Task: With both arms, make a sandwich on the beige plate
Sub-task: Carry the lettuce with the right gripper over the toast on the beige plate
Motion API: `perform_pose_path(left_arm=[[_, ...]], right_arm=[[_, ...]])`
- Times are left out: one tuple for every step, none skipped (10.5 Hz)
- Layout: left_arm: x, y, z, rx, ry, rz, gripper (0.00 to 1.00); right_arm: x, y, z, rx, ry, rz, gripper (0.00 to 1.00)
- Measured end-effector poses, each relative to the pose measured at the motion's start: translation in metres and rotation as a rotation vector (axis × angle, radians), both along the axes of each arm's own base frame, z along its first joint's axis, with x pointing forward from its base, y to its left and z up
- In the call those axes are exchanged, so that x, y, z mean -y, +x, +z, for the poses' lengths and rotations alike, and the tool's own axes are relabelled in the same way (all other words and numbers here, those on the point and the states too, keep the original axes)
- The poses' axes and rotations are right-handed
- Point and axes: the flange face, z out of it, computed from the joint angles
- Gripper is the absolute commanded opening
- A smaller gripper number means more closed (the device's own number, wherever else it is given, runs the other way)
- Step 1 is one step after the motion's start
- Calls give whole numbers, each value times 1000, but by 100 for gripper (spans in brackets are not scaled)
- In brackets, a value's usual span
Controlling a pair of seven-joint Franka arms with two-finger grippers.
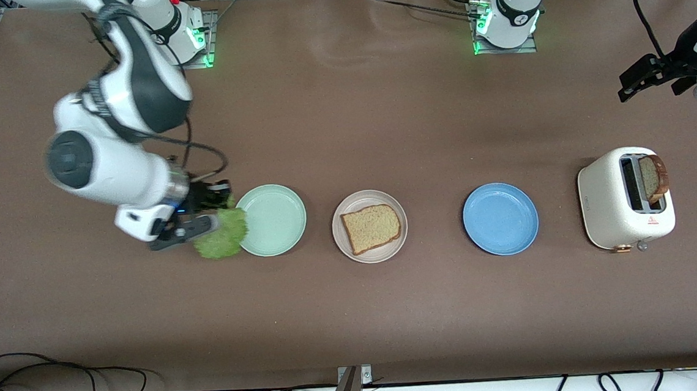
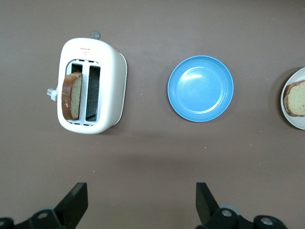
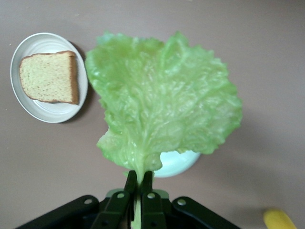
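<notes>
A tan bread slice (image 1: 371, 227) lies on the beige plate (image 1: 367, 197) at the table's middle. My right gripper (image 1: 210, 212) is shut on the stem of a ruffled green lettuce leaf (image 1: 223, 235). It holds the leaf in the air over the rim of the mint-green plate (image 1: 272, 220), at the right arm's end. The right wrist view shows the right gripper (image 3: 138, 175) pinching the lettuce leaf (image 3: 162, 95), with the beige plate (image 3: 47, 112) and bread slice (image 3: 50, 77) off to one side. My left gripper (image 1: 650, 76) (image 2: 142, 205) waits open, high over bare table by the toaster.
A white toaster (image 1: 625, 197) (image 2: 109, 86) at the left arm's end holds a second bread slice (image 1: 654, 177) (image 2: 71, 95) upright in one slot. A blue plate (image 1: 500, 218) (image 2: 200, 88) lies between the toaster and the beige plate. A small yellow thing (image 3: 279, 220) shows near the right gripper.
</notes>
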Motion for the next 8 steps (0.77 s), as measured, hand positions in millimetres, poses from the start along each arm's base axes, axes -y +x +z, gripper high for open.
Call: perform_pose_path(left_arm=[[0,-2,-2,-20,0,1,100],[-1,-4,-3,-37,0,2,100],[-5,-6,-4,-49,-1,11,100],[-15,-6,-4,-54,-2,31,100],[-26,-7,-4,-56,-3,51,100],[-33,-8,-3,-56,-4,64,100],[-35,-8,0,-51,-4,67,100],[-33,-8,3,-45,-3,65,100]], right_arm=[[-30,-3,-22,26,11,33,0],[-54,-5,-44,46,24,58,0],[-80,-9,-68,71,39,85,0],[-107,-16,-92,103,50,118,0],[-132,-24,-116,142,49,162,0],[-150,-31,-137,179,42,208,0],[-161,-34,-153,210,45,251,0],[-168,-35,-162,231,52,291,0]])
